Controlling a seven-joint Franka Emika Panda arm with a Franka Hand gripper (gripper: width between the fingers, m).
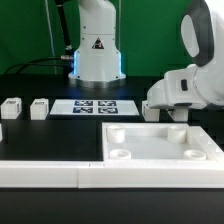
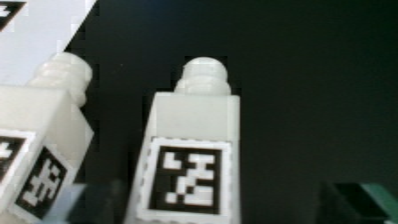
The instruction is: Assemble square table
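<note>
Nearest the exterior camera, a long white rail [image 1: 50,170] lies across the front of the black table [image 1: 20,130]. Just behind it, toward the exterior view's right, the square tabletop [image 1: 160,142] lies flat with its round corner sockets facing up. Beyond the tabletop's far edge, the gripper [image 2: 235,202] sits low with its jaws partly open on either side of a tagged leg [image 2: 187,150]. A dark gap shows between that leg and one finger [image 2: 368,200], so nothing is clamped, and a second leg [image 2: 45,130] stands just beside it. Farther back are the marker board [image 1: 92,106], a third leg [image 1: 38,108] and a fourth leg [image 1: 10,106] at the exterior view's left, and the arm's base [image 1: 97,55].
</note>
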